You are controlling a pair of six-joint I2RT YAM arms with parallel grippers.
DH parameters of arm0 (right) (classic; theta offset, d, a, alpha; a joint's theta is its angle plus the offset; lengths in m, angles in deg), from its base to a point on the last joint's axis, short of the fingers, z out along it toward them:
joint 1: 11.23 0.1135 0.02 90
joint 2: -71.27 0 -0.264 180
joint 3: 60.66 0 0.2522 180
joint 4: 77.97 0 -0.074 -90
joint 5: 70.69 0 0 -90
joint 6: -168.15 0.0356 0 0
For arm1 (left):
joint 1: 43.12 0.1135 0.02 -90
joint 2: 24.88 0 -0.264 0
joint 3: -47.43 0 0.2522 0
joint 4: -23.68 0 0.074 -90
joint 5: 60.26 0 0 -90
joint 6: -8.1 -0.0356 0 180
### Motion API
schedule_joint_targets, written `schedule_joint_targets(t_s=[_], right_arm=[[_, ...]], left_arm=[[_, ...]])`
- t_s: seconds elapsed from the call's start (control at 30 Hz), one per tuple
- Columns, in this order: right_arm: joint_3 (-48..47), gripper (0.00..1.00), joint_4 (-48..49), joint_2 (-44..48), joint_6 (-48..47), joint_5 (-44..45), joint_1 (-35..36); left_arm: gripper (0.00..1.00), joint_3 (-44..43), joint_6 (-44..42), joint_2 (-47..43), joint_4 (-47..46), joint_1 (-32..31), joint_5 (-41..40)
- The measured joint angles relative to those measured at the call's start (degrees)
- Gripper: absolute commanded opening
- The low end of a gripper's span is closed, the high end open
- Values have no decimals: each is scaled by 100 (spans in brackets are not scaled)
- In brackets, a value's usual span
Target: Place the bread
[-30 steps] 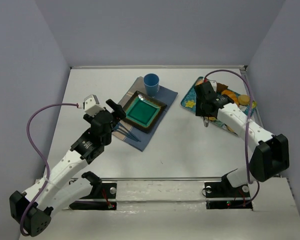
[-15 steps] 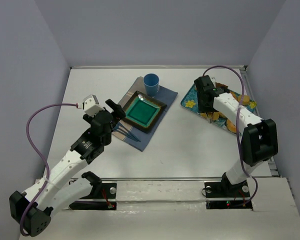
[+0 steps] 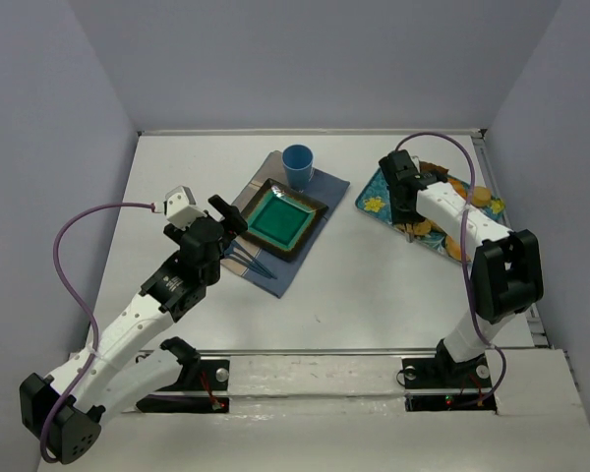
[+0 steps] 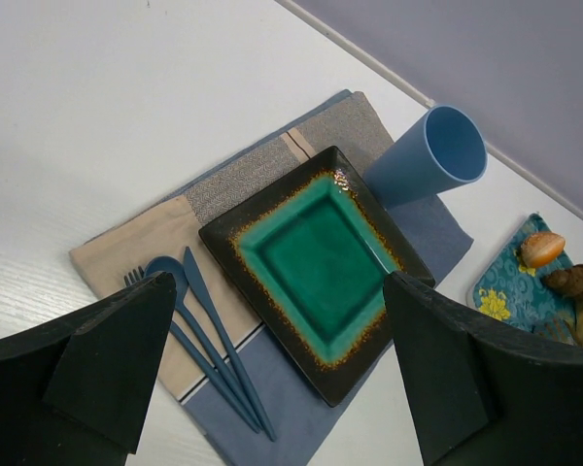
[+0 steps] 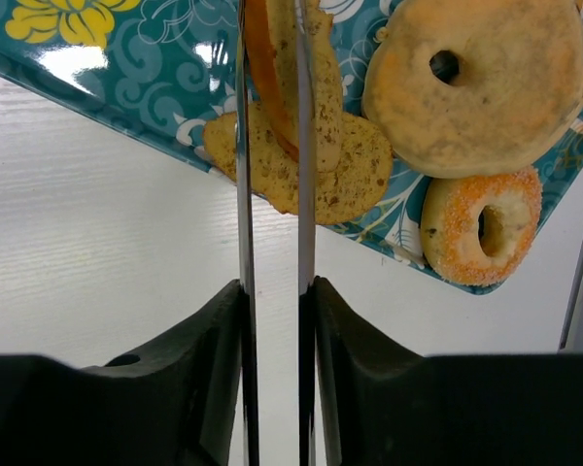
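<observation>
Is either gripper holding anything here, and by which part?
The right gripper is holding a pair of metal tongs, with their arms closing at a bread slice. The left gripper is open, holding nothing.

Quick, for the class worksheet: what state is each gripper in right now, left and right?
Left gripper: open, holding nothing.
Right gripper: partly closed, holding metal tongs.

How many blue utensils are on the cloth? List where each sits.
3: fork outermost, spoon in the middle, knife nearest the plate, all on the cloth. None appears hidden.
</observation>
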Motion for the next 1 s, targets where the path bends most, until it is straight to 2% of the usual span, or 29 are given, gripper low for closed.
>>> schedule_joint_targets(t_s=[0.23,0.37,0.47,0.53,0.6,0.73,0.9,1.0], right_arm=[[-17,28,0,103,44,-83,0],[-9,27,184,629,-133,-693,72],[31,28,551,1211,-299,-1204,345],[59,28,1025,1646,-387,-1720,835],[61,28,1204,1690,-409,-1864,1207],[-63,28,1812,1049,-409,-2210,2151],[-494,34,1998,-330,-382,-2264,2730],[-780,57,2000,-1001,-310,-2232,2835]], left_arm=[[99,0,0,-11,0,2,0],[99,0,2,-11,0,2,0],[99,0,2,-11,4,2,2],[99,0,2,-11,4,2,2],[99,0,2,-11,11,2,2],[99,2,7,-11,22,2,4],[99,2,9,-15,26,2,4],[99,2,31,-28,28,2,-2]])
